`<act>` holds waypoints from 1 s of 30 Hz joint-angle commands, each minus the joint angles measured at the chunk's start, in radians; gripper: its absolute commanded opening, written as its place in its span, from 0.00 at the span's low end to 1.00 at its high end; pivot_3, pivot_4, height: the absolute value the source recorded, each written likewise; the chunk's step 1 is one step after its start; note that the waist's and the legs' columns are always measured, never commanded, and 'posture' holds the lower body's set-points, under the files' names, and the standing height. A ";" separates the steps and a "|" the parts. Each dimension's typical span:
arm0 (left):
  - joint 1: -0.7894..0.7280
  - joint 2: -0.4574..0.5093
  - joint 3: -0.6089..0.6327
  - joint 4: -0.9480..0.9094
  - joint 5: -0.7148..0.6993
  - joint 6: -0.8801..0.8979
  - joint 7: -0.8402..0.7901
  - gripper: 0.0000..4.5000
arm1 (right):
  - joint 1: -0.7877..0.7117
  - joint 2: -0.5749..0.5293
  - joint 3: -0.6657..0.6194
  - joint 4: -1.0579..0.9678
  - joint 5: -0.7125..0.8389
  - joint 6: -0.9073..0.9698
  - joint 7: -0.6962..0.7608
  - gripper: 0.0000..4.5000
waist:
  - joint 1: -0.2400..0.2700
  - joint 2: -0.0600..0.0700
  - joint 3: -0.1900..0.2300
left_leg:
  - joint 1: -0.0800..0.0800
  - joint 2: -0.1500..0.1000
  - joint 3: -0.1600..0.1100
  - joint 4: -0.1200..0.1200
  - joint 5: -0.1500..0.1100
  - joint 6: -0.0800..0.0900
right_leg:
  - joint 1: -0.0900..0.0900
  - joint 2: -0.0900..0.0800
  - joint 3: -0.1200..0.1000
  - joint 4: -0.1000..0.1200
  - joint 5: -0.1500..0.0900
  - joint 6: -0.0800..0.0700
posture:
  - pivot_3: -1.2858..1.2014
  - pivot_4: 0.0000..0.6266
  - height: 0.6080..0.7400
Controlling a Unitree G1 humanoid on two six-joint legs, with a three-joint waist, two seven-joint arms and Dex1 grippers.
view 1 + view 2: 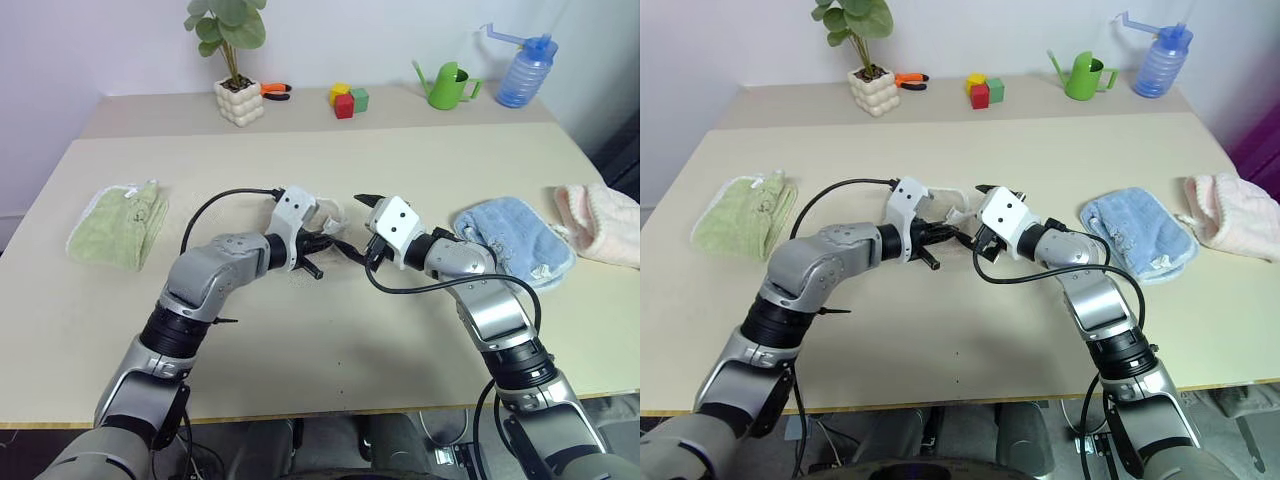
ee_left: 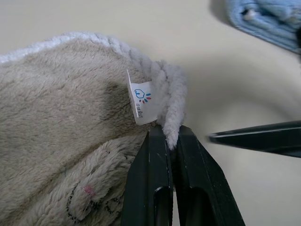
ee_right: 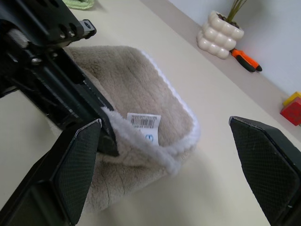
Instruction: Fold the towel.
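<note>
The beige towel [image 3: 136, 89] lies bunched at the middle of the counter [image 1: 330, 340], and both arms meet over it. The left gripper [image 2: 170, 141] has its jaws pressed tight on the towel's white stitched edge, just beside a small white label [image 2: 142, 101]. The right gripper [image 3: 164, 160] faces the towel from the other side, its jaws spread wide with nothing between them. Level with the towel, a pale green towel [image 1: 118, 226] lies to its left and a fluffy blue towel [image 1: 515, 238] to its right. Beyond the towel, a potted plant [image 1: 236, 60] stands near the wall.
</note>
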 commanded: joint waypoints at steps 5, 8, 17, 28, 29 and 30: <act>0.025 -0.007 0.012 -0.063 0.032 0.023 -0.028 0.07 | -0.013 0.001 -0.025 -0.013 -0.004 -0.024 -0.011 0.99 | 0.001 0.000 0.000 | 0.000 0.000 0.000 0.000 0.000 0.000 | 0.000 0.000 0.000 0.000 0.000 0.000 | 0.52 0.24 0.94; 0.033 -0.020 0.050 -0.083 0.013 0.012 -0.040 0.30 | -0.019 -0.002 -0.023 0.000 -0.011 -0.026 -0.013 0.99 | 0.001 0.000 0.000 | 0.000 0.000 0.000 0.000 0.000 0.000 | 0.000 0.000 0.000 0.000 0.000 0.000 | 0.52 0.24 0.94; 0.092 0.055 0.208 -0.259 -0.076 -0.088 -0.182 0.80 | -0.020 -0.026 -0.066 0.026 -0.006 0.004 -0.010 0.87 | -0.001 0.000 0.000 | 0.000 0.000 0.000 0.000 0.000 0.000 | 0.000 0.000 0.000 0.000 0.000 0.000 | 0.52 0.24 0.94; 0.114 0.081 0.305 0.020 0.145 -0.305 -0.040 0.10 | -0.120 0.143 -0.113 0.011 0.118 0.175 -0.072 0.01 | -0.002 0.000 0.000 | 0.000 0.000 0.000 0.000 0.000 0.000 | -0.001 0.000 0.000 0.000 0.000 0.000 | 0.52 0.24 0.94; 0.119 0.062 0.311 0.031 0.134 -0.301 -0.038 0.10 | -0.132 0.170 -0.100 0.022 0.117 0.193 -0.084 0.01 | -0.002 0.000 0.000 | 0.000 0.000 0.000 0.000 0.000 0.000 | -0.001 0.000 0.000 0.000 0.000 0.000 | 0.52 0.24 0.94; 0.126 0.046 0.290 0.037 0.144 -0.299 -0.039 0.10 | -0.143 0.200 -0.079 0.049 0.113 0.224 -0.092 0.01 | -0.002 0.000 0.000 | 0.000 0.000 0.000 0.000 0.000 0.000 | -0.001 0.000 0.000 0.000 0.000 0.000 | 0.52 0.24 0.94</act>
